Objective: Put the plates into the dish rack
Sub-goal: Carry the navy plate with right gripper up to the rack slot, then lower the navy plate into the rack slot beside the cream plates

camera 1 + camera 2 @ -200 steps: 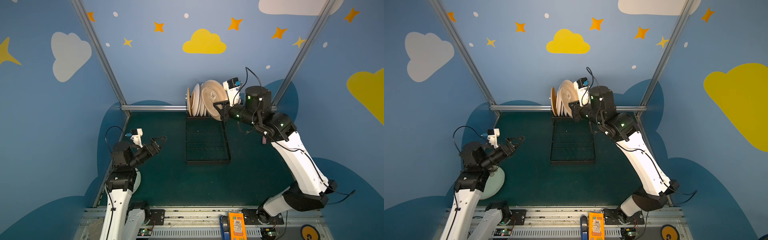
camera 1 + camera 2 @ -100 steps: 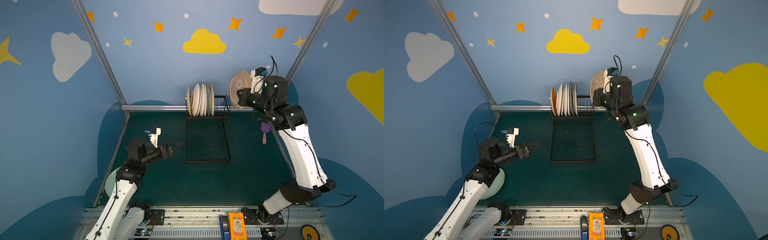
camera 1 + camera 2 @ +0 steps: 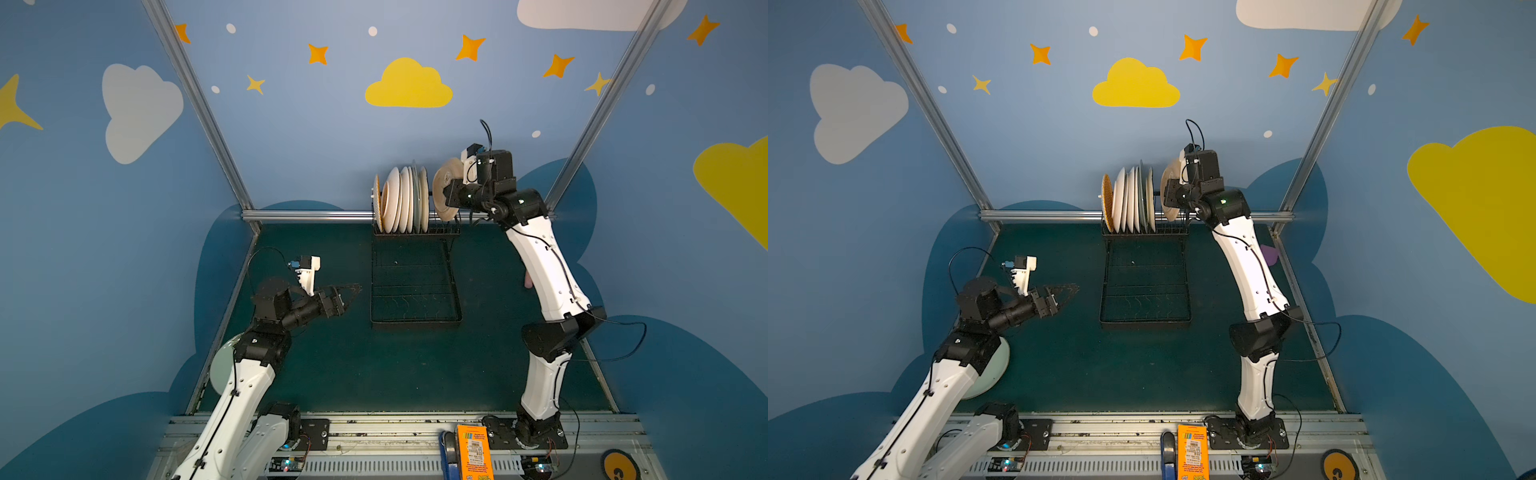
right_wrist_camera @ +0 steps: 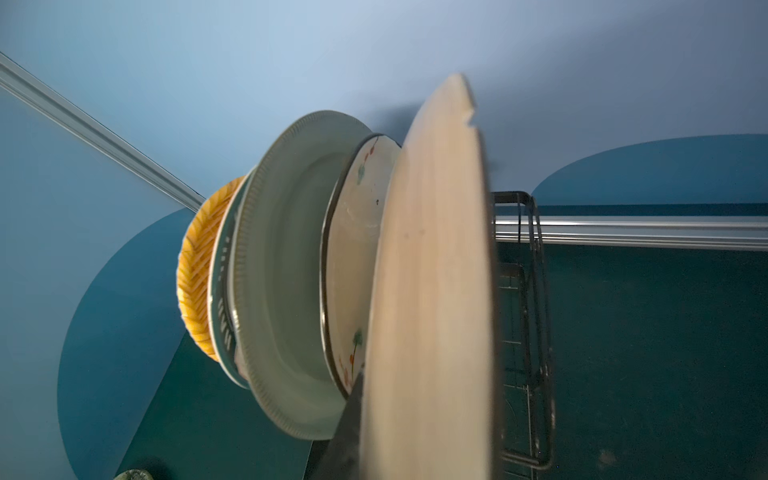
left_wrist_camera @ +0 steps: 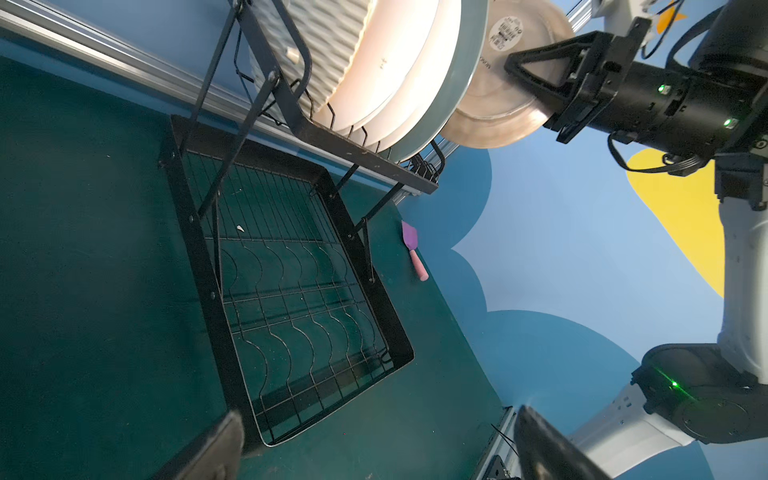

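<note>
The black wire dish rack (image 3: 456,282) (image 3: 1144,322) (image 5: 199,266) stands at the back middle in both top views. Several plates (image 3: 401,199) (image 3: 1129,199) stand upright in its raised section, among them an orange-patterned one (image 4: 195,270), a grey-green one (image 4: 291,291) and a flowered one (image 4: 357,249). My right gripper (image 3: 448,195) (image 3: 1168,198) (image 5: 515,68) is shut on a cream plate (image 3: 446,183) (image 3: 1169,183) (image 5: 494,112) (image 4: 432,291), held upright just right of those plates. My left gripper (image 3: 351,291) (image 3: 1069,291) (image 5: 378,419) hangs open and empty left of the rack's tray. A mint plate (image 3: 222,365) (image 3: 994,370) lies under the left arm.
A purple spatula with a pink handle (image 5: 413,249) (image 3: 1268,253) lies on the green mat right of the rack, behind the right arm. An orange box (image 3: 473,453) sits on the front rail. Blue walls and aluminium posts close in the cell.
My right gripper drew the cream plate up and to the right, away from the racked plates, then brought it back down beside them. The left gripper moved right toward the rack.
</note>
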Robot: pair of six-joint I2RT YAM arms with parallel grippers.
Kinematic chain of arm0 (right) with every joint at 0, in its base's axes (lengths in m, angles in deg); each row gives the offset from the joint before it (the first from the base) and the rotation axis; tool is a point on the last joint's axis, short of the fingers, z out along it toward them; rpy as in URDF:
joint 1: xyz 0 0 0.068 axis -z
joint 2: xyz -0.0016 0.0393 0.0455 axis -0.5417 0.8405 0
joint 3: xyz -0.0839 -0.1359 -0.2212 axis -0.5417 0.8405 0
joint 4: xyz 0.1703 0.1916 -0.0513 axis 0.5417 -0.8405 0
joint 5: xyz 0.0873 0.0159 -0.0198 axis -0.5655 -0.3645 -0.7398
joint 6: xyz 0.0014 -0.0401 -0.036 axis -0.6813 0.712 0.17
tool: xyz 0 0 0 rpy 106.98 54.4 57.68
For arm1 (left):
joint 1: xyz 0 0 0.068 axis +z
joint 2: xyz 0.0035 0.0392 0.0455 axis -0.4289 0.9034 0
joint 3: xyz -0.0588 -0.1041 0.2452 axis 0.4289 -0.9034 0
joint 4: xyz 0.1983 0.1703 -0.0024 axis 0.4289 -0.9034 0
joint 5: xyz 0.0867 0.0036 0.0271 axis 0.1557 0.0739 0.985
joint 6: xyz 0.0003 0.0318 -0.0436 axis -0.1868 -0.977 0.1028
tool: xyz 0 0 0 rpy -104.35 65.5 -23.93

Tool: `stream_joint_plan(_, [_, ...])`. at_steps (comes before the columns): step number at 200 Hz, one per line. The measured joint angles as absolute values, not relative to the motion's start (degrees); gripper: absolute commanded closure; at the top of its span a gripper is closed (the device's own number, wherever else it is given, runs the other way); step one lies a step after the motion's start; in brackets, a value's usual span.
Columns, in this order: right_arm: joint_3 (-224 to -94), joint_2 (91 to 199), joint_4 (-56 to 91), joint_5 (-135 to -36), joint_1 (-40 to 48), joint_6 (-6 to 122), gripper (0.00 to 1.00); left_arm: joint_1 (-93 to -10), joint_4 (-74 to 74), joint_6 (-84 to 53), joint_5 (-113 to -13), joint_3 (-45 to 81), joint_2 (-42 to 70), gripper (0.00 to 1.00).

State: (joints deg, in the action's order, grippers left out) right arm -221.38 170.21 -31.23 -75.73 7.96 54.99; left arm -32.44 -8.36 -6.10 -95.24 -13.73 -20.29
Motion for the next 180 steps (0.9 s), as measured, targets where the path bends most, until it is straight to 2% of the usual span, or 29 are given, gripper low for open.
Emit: stream_joint_plan(180, [-224.83,177.36,-31.45,-76.97,8.49,53.64,1.00,-31.92,-8.03,-6.08,-96.00,-13.73,-19.18,0.00])
